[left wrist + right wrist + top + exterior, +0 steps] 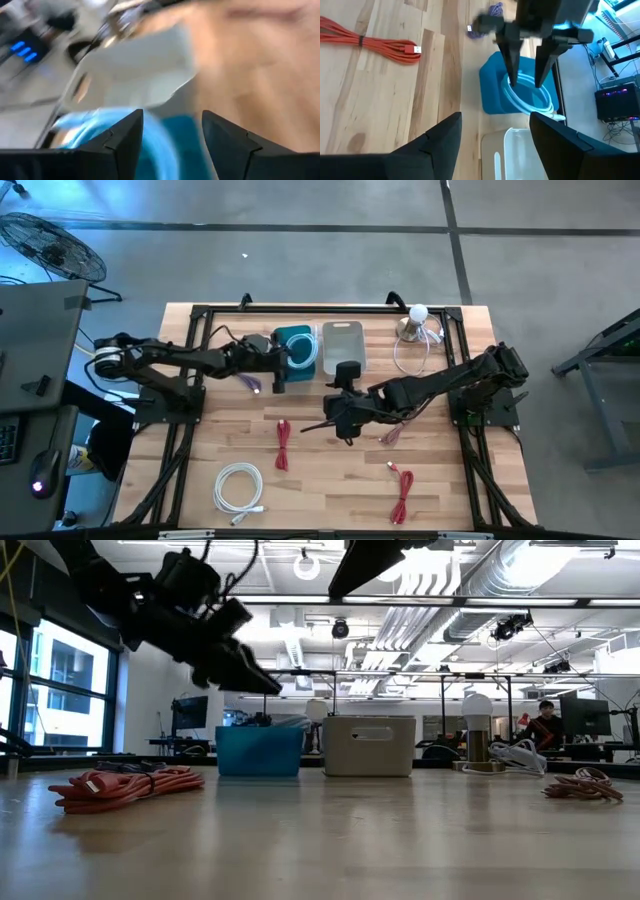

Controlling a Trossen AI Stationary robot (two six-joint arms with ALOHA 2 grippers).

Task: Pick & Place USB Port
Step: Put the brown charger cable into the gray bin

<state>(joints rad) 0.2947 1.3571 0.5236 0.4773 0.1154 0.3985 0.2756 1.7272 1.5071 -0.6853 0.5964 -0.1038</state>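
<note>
A teal bin (296,346) stands at the table's far middle and holds a coiled light-blue USB cable (529,104). My left gripper (525,82) hangs open over the bin's near part, its fingertips just above the coil; I cannot tell whether they touch it. In the left wrist view, the left gripper (172,135) shows a clear gap with the blue coil (80,127) beyond. My right gripper (336,416) waits open above the table's middle, near side of the bins, with nothing between its fingers (445,145).
A pale bin (343,345) stands right of the teal one. Loose cable bundles lie about: purple (250,383), red (282,445), red (402,492), white (240,486), pinkish (390,435). A lamp (415,320) with a white cord stands far right.
</note>
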